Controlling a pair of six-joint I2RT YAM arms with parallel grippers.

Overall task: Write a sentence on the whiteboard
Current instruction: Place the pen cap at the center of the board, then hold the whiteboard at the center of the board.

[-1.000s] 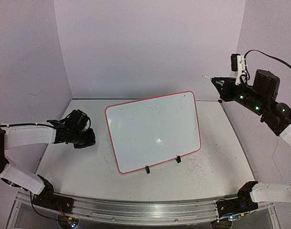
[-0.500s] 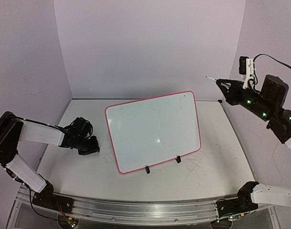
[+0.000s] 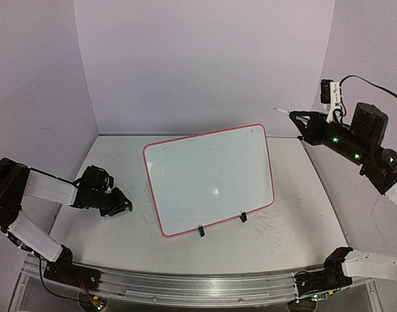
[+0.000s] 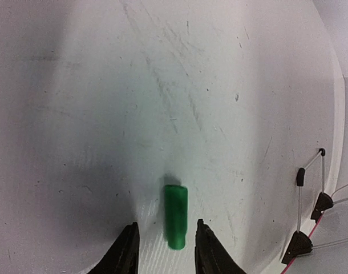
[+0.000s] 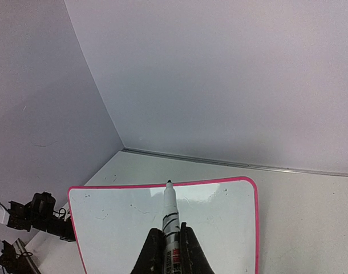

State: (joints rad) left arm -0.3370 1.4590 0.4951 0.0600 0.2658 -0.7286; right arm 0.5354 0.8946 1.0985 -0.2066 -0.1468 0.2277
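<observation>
Mid-table your whiteboard (image 3: 211, 179) sits blank (nothing written yet). Up high, your right gripper (image 5: 170, 244) is clamped on the marker (image 5: 170, 211), tip bared toward it for writing. The left gripper (image 4: 164, 251) has its jaws apart around the green cap (image 4: 176, 216), parked aside.

Green cap (image 4: 175, 216), white whiteboard (image 3: 208, 179) with red-pink rim, black clips (image 3: 201, 231)

A green cap (image 4: 175, 216) is lying on the scuffed tabletop (image 3: 283, 240) near its left edge — a white marker (image 5: 170, 210) is pointing tip-forward high above the far right corner.
</observation>
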